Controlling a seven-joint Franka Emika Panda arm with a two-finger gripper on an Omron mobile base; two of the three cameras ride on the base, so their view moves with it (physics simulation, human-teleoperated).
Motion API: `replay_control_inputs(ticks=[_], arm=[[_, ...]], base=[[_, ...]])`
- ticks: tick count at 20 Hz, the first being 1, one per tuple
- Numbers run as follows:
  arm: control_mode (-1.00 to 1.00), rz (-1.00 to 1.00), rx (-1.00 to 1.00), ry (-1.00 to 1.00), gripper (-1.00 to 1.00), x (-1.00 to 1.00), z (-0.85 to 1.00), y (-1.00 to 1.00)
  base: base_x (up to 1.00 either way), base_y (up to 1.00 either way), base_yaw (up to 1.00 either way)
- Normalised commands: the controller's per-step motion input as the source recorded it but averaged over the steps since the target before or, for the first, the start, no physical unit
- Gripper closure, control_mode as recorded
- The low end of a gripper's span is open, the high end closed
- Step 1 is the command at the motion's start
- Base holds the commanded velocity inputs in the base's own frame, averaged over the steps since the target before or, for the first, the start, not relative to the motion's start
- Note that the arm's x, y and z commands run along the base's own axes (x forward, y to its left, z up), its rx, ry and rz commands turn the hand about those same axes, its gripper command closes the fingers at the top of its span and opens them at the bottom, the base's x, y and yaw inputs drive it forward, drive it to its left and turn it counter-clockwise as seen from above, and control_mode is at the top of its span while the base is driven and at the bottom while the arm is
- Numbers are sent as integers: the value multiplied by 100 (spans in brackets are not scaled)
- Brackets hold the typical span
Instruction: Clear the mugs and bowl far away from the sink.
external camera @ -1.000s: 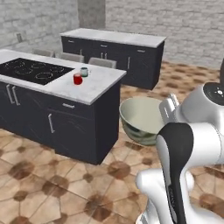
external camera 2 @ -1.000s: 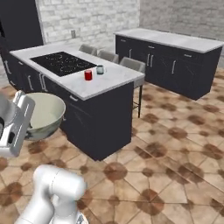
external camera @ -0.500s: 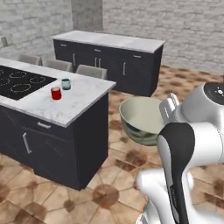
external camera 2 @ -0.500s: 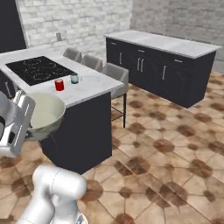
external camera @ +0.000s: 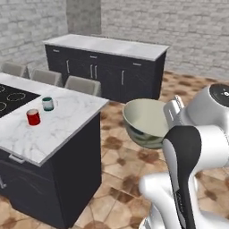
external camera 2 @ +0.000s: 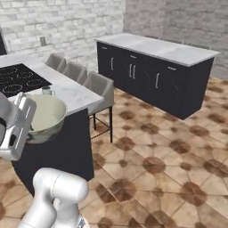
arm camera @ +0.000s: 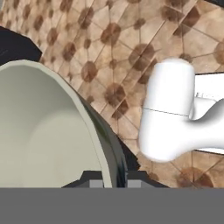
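**Bowl held off the floor, mugs on the island tabletop**

Nearest the base, the white arm (external camera: 188, 156) rises and bends forward, carrying the bowl (external camera: 145, 120) in the air over the brown tiled floor (external camera 2: 178, 151). In the hand view the tool (arm camera: 114, 181) pinches the bowl's rim (arm camera: 103, 144): one dark fingertip sits inside the cream wall and the other outside the dark outer wall, the two nearly pressed together with only the rim between them. The bowl hangs tilted, its greenish-cream inside turned partly toward the left base camera. In the right base view the bowl (external camera 2: 44, 116) sits just beside the hand, in front of the island's corner.

Left of the bowl stands the island, a white marble tabletop (external camera: 67, 120) on dark cabinets. The red mug (external camera: 33, 116) stands upright on it, well back from the near edge. The banded mug (external camera: 48, 103) stands upright just behind and to the right of the red one, apart from it. Beyond both lies the black stovetop (external camera: 11, 98) with ring burners.

Three grey stools (external camera 2: 100, 87) line the island's far side. Farther off, a second run of dark cabinets with a pale top (external camera: 107, 47) stands before the grey brick wall (external camera: 170, 22).
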Motion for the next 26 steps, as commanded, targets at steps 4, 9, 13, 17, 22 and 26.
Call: replay_control_inputs(ticks=[4, 9, 13, 17, 22, 26], arm=[[100, 0, 0, 0, 100, 0, 0, 0], [100, 0, 0, 0, 100, 0, 0, 0], [100, 0, 0, 0, 100, 0, 0, 0], [100, 0, 0, 0, 100, 0, 0, 0], [100, 0, 0, 0, 100, 0, 0, 0], [100, 0, 0, 0, 100, 0, 0, 0]], base=[[100, 3, 0], [100, 19, 18], [100, 0, 37], [100, -8, 40], [100, -18, 53], [100, -35, 54]])
